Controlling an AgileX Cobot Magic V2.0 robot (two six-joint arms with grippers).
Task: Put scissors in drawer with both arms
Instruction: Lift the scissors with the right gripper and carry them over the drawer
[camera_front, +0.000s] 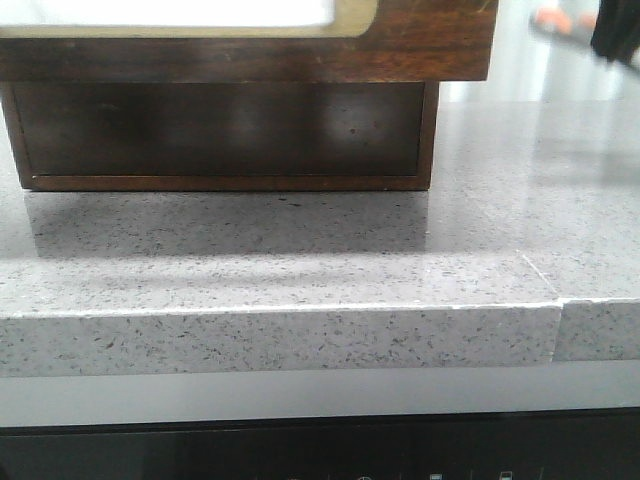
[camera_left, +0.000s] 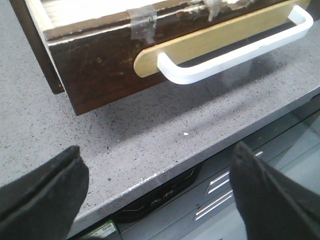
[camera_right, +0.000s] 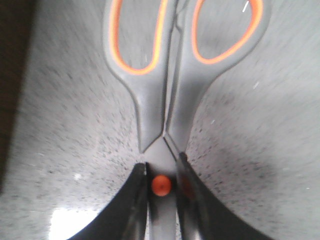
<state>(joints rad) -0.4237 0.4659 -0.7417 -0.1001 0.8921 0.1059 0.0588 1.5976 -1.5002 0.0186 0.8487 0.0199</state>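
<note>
Item: the scissors (camera_right: 167, 75). Dark grey handles with orange-lined finger loops; an orange pivot screw (camera_right: 161, 185) showed at the joint. In the right wrist view they were held off the speckled grey desk (camera_right: 65, 145), the right end effector (camera_right: 162, 192) clamped on them at the pivot, one black finger (camera_right: 131, 200) pressed to either side, handles pointing away from the camera. A grey blade showed between the fingers. The front view showed a blurred orange and grey shape at the far upper right (camera_front: 560, 25), probably the same scissors, beside a dark object that could not be made out.

Item: the drawer (camera_left: 100, 65). Dark brown scratched wood, tan rounded plate (camera_left: 210, 40) on its front, white bar handle (camera_left: 235, 55) mounted on that plate. It stood pulled out over the desk, its front projecting beyond the wooden cabinet (camera_front: 220, 135) below it in the front view. Strips of clear tape (camera_left: 142, 22) lay across its top edge. Contents not visible.

Item: the left end effector (camera_left: 160, 195). Fingers set wide apart, gripping nothing, positioned above the desk edge just in front of the drawer and clear of the handle.

Item: the desk. Grey speckled stone with a seam near its front right corner (camera_front: 555, 300).
</note>
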